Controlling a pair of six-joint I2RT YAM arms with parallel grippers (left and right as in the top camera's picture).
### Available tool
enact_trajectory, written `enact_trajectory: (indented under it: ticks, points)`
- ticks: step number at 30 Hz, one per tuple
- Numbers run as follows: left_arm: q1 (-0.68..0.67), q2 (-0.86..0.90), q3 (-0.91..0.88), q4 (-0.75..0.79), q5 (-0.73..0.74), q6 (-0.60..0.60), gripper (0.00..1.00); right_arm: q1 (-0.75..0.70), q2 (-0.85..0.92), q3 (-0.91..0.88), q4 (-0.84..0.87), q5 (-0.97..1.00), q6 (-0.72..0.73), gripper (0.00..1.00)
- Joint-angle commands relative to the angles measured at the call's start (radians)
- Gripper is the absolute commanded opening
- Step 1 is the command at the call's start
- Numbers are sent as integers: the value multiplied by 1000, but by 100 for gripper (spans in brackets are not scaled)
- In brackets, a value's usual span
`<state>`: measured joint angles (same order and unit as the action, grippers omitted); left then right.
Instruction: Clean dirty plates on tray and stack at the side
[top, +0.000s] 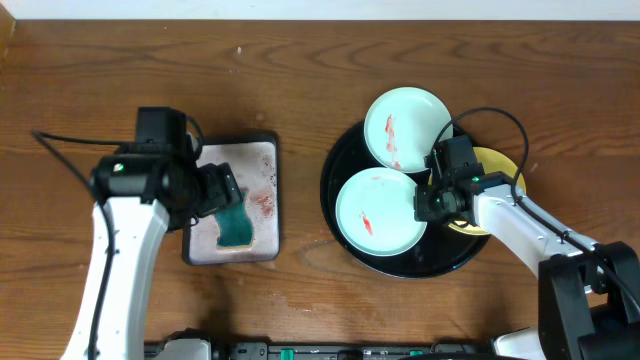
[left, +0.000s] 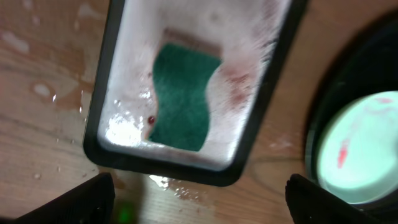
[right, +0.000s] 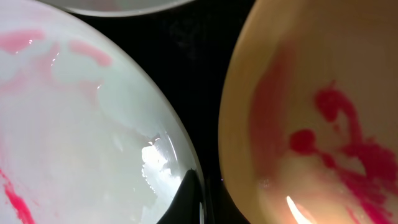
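The right hand (top: 440, 200) sits low between the front pale blue-white round plate (top: 378, 212) and the yellow round plate (top: 500, 162) in the round black tray (top: 332, 190) — shut — and may knock one, while the empty, wide-open left hand (top: 225, 192) hangs over the green sponge (top: 236, 228).

A dark brown wooden table (top: 300, 80) fills nearly the whole overhead view, its grain running from left to right. Past the table's far edge lies a narrow pale strip (top: 320, 8), perhaps a wall or a light floor; too little shows to tell. A small white speck (top: 238, 50) sits on the table near that far edge. In the left wrist view, water drops (left: 43, 90) on the table catch the light and shine white.
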<state>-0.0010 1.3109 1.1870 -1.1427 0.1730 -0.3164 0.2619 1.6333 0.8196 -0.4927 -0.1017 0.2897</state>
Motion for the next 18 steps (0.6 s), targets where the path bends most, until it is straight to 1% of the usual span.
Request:
enact_trajectory:
  ticks: [1, 2, 6, 9, 10, 11, 14, 16, 18]
  points:
    - [3, 76, -64, 27, -35, 5, 88, -31, 20, -14, 10, 142, 61, 1]
    - [3, 98, -82, 50, -35, 5, 88, -31, 20, -14, 17, 130, 61, 1]
    - [3, 189, -134, 127, -36, 1, 76, -31, 20, -14, 49, 69, 45, 1]
    - [3, 272, -150, 160, -35, 1, 72, -31, 20, -14, 44, 67, 46, 1]
    - [3, 301, -150, 174, -35, 2, 69, -31, 20, -14, 43, 67, 46, 1]
    - [3, 324, -150, 186, -35, 2, 63, -31, 20, -14, 43, 67, 46, 1]
    - [3, 396, -150, 235, -34, 2, 55, -31, 20, -14, 44, 67, 46, 1]
    - [3, 438, -150, 266, -34, 4, 52, -31, 20, -14, 44, 67, 46, 1]
    - [3, 470, -149, 293, -27, 9, 40, -31, 20, -14, 44, 67, 47, 1]
